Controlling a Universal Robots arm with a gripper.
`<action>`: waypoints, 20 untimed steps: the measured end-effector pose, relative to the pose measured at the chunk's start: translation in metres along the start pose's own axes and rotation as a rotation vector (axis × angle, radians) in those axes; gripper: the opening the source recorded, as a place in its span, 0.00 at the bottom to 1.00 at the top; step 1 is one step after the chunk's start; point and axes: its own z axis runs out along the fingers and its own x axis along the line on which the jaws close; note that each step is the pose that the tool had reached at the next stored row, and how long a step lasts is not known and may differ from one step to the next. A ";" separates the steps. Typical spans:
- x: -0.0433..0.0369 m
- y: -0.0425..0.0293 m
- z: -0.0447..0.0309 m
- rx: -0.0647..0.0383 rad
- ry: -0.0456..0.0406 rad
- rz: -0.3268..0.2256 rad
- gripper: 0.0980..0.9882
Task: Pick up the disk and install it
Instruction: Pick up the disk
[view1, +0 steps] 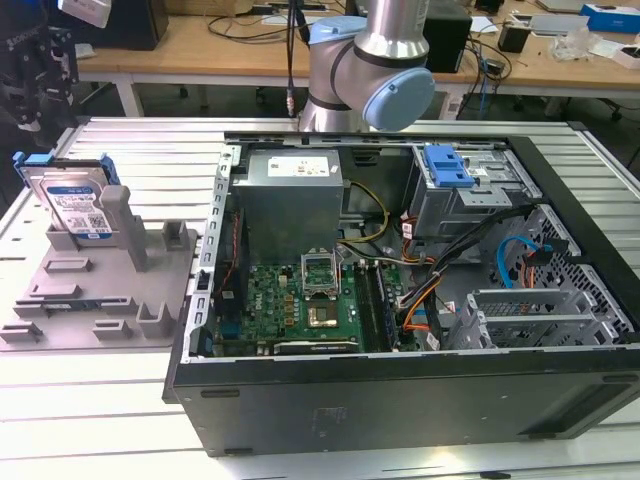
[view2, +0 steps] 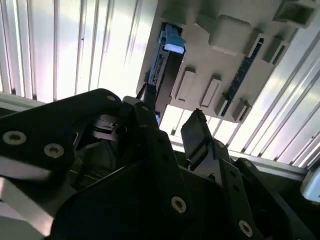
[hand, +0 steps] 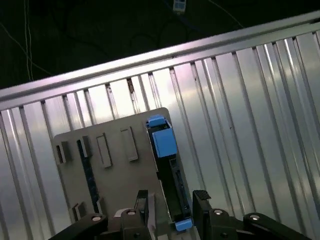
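Observation:
The disk (view1: 75, 205) stands on edge at the back of the grey fixture plate (view1: 100, 300), at the exterior view's left; it is silver, with a white-and-blue label and a blue rail frame. In both wrist views I look down on it edge-on, the disk (hand: 167, 165) showing its blue frame ends on the fixture plate (hand: 110, 175). My gripper (hand: 171, 205) hovers above it, open, its two black fingers (hand: 142, 200) apart on either side of the disk's line and holding nothing. In the second wrist view the gripper (view2: 170, 122) is likewise clear of the disk (view2: 167, 55).
An open computer case (view1: 400, 250) lies on the ribbed metal table (view1: 150, 160), at the exterior view's right. It holds a motherboard, cables and a drive cage with a blue tab (view1: 447, 165). The arm's base (view1: 370, 70) rises behind the case. Upright posts (view1: 120, 225) stand beside the disk.

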 end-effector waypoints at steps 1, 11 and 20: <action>0.0000 0.0000 0.0002 0.000 0.0011 -0.031 0.43; 0.0000 0.0001 0.0007 -0.001 0.0117 -0.159 0.43; -0.0084 0.0102 0.0029 0.039 0.0161 -0.166 0.43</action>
